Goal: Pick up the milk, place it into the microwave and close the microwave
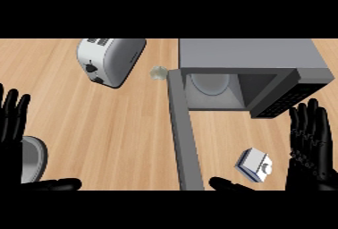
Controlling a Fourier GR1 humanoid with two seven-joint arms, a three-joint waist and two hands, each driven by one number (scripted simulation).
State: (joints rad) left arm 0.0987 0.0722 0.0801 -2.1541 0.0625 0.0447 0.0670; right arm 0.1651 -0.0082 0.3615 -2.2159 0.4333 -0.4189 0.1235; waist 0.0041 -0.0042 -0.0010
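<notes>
The wooden counter (pixel 99 134) fills my view from above, light brown with a fine grain. At the upper right stands the microwave (pixel 251 56), grey, with its cavity open toward me and a round pale plate (pixel 211 84) visible inside. Its door (pixel 183 138) is swung fully open and reaches down the middle of the view as a long grey bar. The milk (pixel 255 164), a small white and blue carton, lies on the counter to the right of the door, below the microwave and near my right hand (pixel 310 143). This hand is open, fingers straight and pointing up, and it does not touch the carton. My left hand (pixel 12 120) is at the left edge, also open with fingers up, holding nothing. Just beside it I see part of a grey round object (pixel 33 159), cut by the edge. A silver toaster (pixel 109 60) sits at the upper left, and a small pale thing (pixel 158 72) lies between it and the microwave.
</notes>
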